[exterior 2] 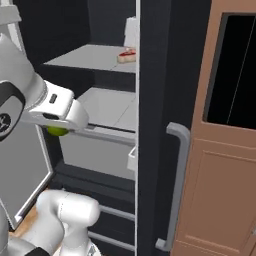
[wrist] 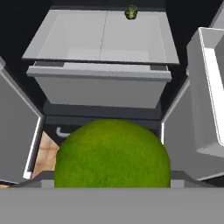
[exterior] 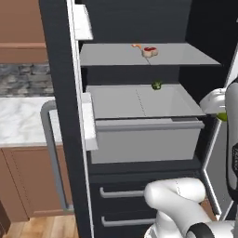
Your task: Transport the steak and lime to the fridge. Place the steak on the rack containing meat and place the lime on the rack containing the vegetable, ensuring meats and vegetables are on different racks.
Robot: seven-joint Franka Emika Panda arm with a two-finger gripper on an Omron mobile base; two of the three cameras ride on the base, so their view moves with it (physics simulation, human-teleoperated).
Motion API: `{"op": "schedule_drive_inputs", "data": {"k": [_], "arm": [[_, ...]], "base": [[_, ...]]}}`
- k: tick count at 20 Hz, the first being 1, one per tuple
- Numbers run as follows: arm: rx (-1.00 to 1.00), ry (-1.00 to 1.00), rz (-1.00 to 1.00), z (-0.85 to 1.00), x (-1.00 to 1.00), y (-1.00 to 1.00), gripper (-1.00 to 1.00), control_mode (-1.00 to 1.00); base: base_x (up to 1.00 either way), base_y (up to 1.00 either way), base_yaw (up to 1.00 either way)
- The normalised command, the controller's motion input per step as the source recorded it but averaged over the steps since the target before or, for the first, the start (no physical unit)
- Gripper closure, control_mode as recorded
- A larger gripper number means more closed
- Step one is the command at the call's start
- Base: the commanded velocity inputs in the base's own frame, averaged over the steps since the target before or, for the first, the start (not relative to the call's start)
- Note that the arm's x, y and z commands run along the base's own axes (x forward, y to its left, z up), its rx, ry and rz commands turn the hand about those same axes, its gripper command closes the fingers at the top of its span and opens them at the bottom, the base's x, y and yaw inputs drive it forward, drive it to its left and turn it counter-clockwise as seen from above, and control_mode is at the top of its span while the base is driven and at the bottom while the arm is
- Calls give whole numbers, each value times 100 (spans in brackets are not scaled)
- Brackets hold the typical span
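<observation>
The yellow-green lime (wrist: 112, 153) sits between my fingers, large in the hand view. My gripper (exterior: 222, 115) (exterior 2: 57, 131) is shut on the lime (exterior: 224, 117) (exterior 2: 56, 131), in front of the open fridge (exterior: 60, 93) at about the height of the lower rack's front edge. The steak (exterior: 149, 51) (exterior 2: 127, 55) lies on the upper rack (exterior: 186, 58) (exterior 2: 85, 57). A dark-green knobbly vegetable (exterior: 157, 85) (wrist: 131, 12) sits at the back of the lower rack (exterior: 116, 102) (exterior 2: 107, 107) (wrist: 83, 39).
A grey drawer (exterior: 144, 142) (wrist: 100, 87) juts out below the lower rack. Door bins (wrist: 210, 83) flank the opening. The fridge door's bar handle (exterior: 49, 148) (exterior 2: 176, 190) stands to the side. A marble counter (exterior: 18, 121) is at left, a brown cabinet (exterior 2: 225, 175) at right.
</observation>
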Motion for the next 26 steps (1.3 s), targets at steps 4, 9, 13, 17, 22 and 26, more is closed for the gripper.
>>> {"op": "schedule_drive_inputs", "data": {"k": [4, 9, 13, 17, 22, 26], "arm": [[0, 0, 0, 0, 0, 0, 100, 100], [0, 0, 0, 0, 0, 0, 100, 100], [0, 0, 0, 0, 0, 0, 100, 100], [0, 0, 0, 0, 0, 0, 100, 100], [0, 1, 0, -6, 12, 0, 100, -100], [-1, -2, 0, -83, 83, 0, 100, -100]], "base": [[89, 55, -24], [71, -7, -12], [97, -3, -9], [99, 0, -1], [51, 2, 0], [0, 0, 0]]}}
